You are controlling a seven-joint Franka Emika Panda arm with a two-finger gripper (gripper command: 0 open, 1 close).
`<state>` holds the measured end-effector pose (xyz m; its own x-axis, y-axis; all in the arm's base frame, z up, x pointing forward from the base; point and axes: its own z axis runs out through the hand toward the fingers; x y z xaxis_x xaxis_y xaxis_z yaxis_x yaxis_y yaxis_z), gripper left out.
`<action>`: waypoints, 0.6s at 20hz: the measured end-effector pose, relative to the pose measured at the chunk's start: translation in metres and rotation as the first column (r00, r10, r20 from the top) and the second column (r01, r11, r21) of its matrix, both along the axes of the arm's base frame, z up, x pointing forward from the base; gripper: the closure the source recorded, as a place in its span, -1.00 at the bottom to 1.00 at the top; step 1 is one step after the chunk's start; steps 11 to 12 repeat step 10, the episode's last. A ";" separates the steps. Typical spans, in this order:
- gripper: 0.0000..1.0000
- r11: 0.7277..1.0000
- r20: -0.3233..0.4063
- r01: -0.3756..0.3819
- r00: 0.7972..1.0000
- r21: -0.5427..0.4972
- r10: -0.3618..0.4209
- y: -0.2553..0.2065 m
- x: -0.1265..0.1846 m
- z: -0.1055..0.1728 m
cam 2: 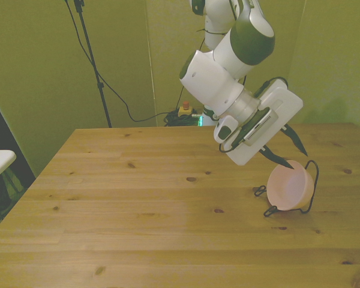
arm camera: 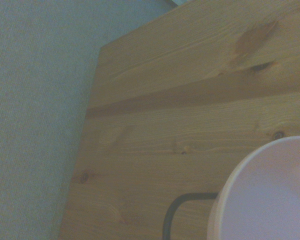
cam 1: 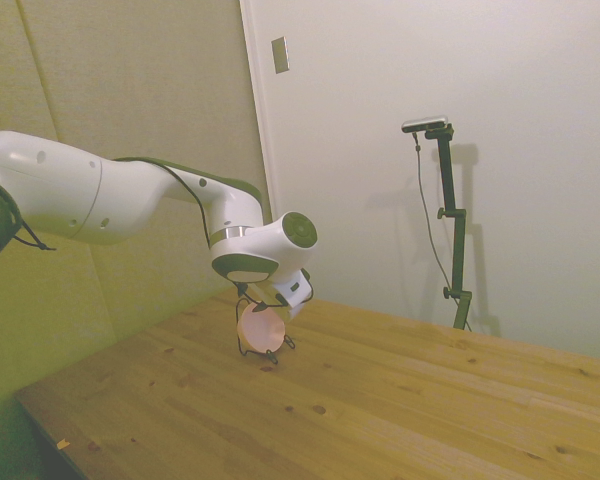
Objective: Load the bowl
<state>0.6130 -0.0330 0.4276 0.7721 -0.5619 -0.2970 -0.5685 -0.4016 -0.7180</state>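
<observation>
Smooth round pink bowl [cam 2: 290, 185] tilted in thin black wire rack [cam 2: 311, 191].

A robotics lab or test room, not a home: a white robot arm [cam 2: 228, 72] reaches over a plain wooden worktop [cam 2: 138, 204], green sound-damping panels [cam 1: 130, 90] line the walls, and cables [cam 2: 117, 99] trail down to a red emergency-stop button [cam 2: 184, 109] behind the worktop.

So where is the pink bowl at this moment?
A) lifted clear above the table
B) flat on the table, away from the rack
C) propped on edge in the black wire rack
C: the bowl stands tilted on edge inside the wire rack on the table.
</observation>
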 end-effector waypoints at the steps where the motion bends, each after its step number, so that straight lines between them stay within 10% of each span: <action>1: -1.00 1.000 0.002 0.003 1.000 -0.010 -0.003 -0.004 -0.006 0.005; 12: -1.00 0.964 -0.028 0.136 0.989 -0.228 -0.146 -0.028 -0.076 0.028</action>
